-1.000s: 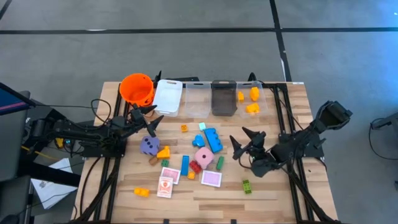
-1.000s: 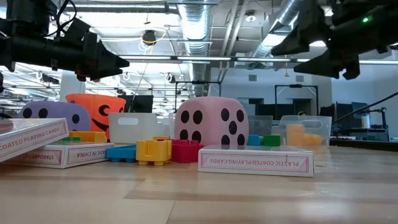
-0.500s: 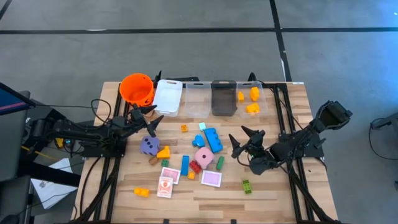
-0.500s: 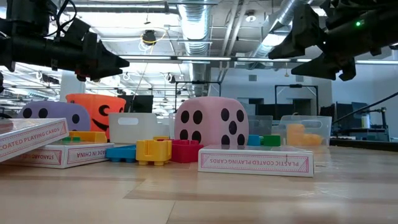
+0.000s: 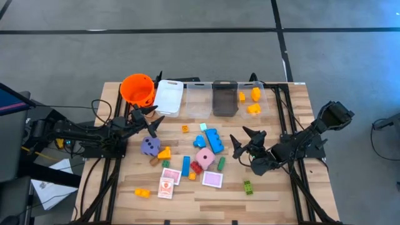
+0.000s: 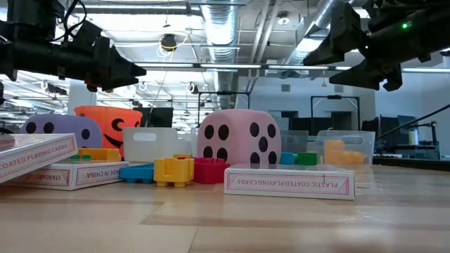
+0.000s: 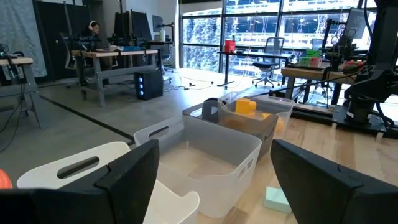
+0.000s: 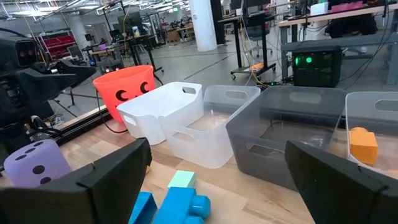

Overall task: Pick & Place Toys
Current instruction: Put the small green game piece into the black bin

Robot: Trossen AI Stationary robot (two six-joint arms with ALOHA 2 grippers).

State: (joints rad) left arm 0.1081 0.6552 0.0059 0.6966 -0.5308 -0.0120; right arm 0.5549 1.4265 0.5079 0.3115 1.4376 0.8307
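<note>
**Toys Spread on the Wooden Table, Both Grippers Empty**

We read "PLASTIC COATED PLAYING CARDS" on the card box [image 6: 288,182] nearest the low camera, and "MADE IN CHINA" on another box [image 6: 70,173] lying flat at nine o'clock from it. The orange bucket [image 5: 138,89] carries a black jack-o'-lantern face. We see a soft-looking pink die [image 5: 204,156] with black dots at the table's centre, and a purple die [image 5: 149,145] at nine o'clock from it. Studded plastic bricks lie around them: a long blue brick [image 5: 185,166], a red brick [image 5: 196,167], a green brick [image 5: 248,187] towards five o'clock, and an orange-yellow brick [image 5: 142,193] towards seven o'clock. Yellow bricks [image 5: 254,100] already sit in the clear bin [image 5: 264,100] at one o'clock, beside a dark bin [image 5: 224,98] and a smooth white bin [image 5: 168,97].

Our left gripper [image 5: 149,117] hangs above the table near the bucket, fingers apart, holding nothing. Our right gripper [image 5: 245,141] hovers at three o'clock from the pink die, fingers spread wide, also empty.
</note>
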